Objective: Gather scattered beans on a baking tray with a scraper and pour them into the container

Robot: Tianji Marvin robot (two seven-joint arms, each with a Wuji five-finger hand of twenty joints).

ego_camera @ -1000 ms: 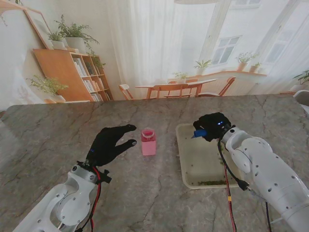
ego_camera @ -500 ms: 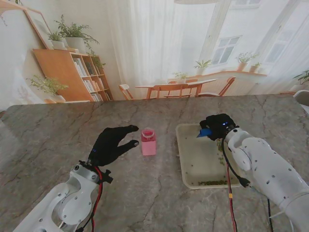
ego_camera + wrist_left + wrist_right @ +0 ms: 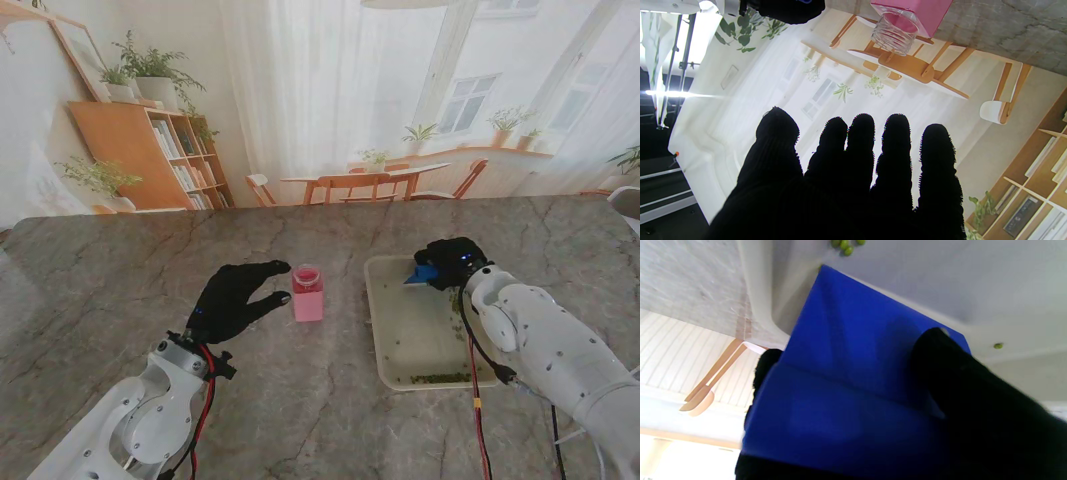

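Blue scraper (image 3: 424, 272) sits clamped in the right hand (image 3: 452, 262) over the baking tray's (image 3: 377, 330) far end; green beans (image 3: 438, 378) line its near edge. Left hand (image 3: 232, 297) hovers spread, empty, beside the pink container (image 3: 307, 293) on the marble counter (image 3: 100, 280).

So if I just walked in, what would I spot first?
Probably the bright pink container standing in the middle of the marble table, right beside the open black left hand. Then the blue scraper gripped by the right hand over the far end of the baking tray, with green beans along its near edge.
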